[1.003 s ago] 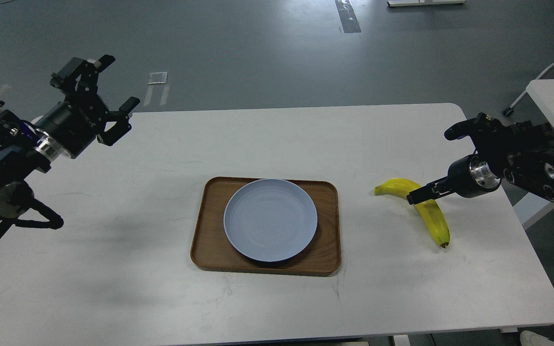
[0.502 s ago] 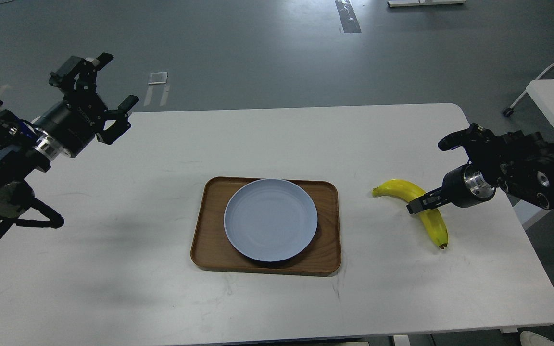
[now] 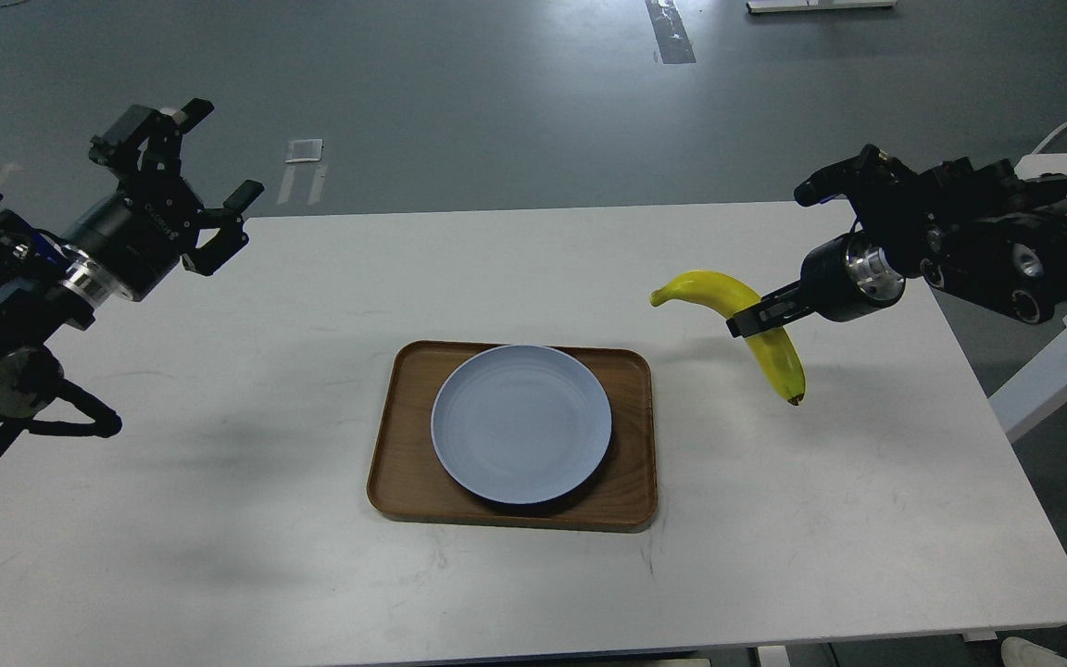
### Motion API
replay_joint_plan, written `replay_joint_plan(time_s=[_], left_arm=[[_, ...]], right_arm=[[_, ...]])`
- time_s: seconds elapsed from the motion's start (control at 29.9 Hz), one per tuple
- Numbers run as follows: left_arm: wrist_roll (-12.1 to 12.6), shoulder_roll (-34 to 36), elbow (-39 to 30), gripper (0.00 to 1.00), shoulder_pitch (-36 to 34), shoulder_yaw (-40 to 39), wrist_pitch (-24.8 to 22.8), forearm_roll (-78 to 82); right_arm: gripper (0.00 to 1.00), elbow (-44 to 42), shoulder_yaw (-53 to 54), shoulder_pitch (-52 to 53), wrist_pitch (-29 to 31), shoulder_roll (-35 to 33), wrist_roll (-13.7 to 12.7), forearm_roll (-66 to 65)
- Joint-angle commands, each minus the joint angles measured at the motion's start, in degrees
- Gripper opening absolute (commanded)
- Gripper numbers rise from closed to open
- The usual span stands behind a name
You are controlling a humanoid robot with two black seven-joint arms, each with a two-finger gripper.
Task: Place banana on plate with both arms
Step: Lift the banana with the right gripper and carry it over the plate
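Observation:
The yellow banana hangs in the air to the right of the plate, held at its bend by my right gripper, which is shut on it. Its dark tip points down towards the table. The pale blue-grey plate lies empty on a brown wooden tray at the table's middle. My left gripper is open and empty, raised over the table's far left corner, well away from the plate.
The white table has a rounded right edge near my right arm. A second white table and a chair stand at the far right. Grey floor lies beyond the far edge.
My right gripper has lifted the banana off the table and carried it up and left towards the plate. My left gripper has barely moved.

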Motion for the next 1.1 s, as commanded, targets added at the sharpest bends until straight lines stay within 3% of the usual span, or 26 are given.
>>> replay_joint_plan(time_s=[0.0, 0.2, 1.07], left_arm=[[0.00, -0.07, 0.01, 0.99, -0.10, -0.07, 0.01, 0.04], [0.00, -0.16, 0.01, 0.99, -0.19, -0.07, 0.01, 0.04], [0.00, 0.46, -0.17, 0.99, -0.27, -0.07, 0.01, 0.04]], right_arm=[[0.15, -2.67, -0.65, 0.32, 0.77, 7.95, -0.01, 4.01], [0.16, -4.88, -3.02, 0.32, 2.62, 17.46, -0.01, 10.34], [0.19, -7.51, -4.34, -2.58, 2.76, 17.46, -0.01, 24.68]])
